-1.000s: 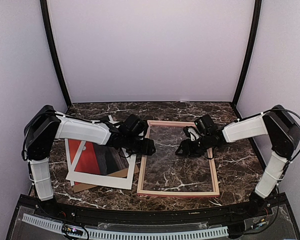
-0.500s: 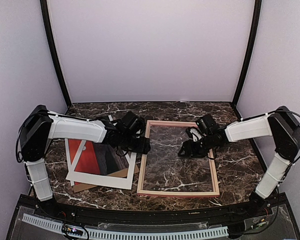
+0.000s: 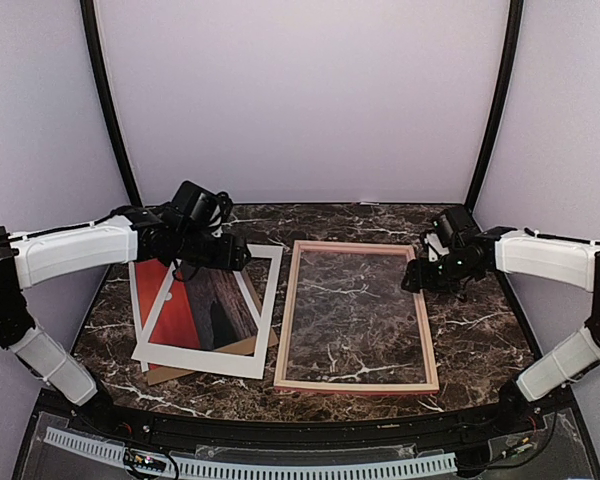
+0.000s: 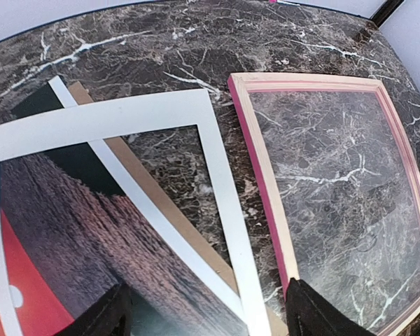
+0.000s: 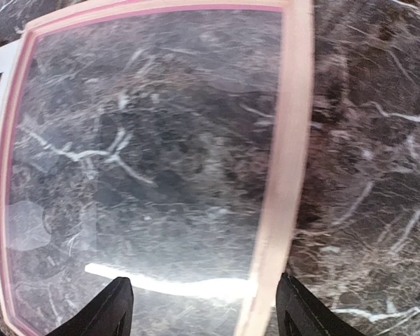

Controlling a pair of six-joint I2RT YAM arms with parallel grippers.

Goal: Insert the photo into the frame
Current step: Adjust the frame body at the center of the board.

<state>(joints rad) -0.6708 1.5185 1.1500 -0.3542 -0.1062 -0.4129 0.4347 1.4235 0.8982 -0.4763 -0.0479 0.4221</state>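
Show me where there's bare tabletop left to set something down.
Bare marble lies right of the frame, toward the near right corner, and in the strip behind it by the back wall. The left is crowded: white mat, photo and backing board overlap there, left gripper above.

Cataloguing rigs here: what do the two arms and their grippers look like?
The left arm and right arm have rounded white shells with black joints, and thin black cables run alongside. The left gripper and right gripper are black, with blunt dark fingers.
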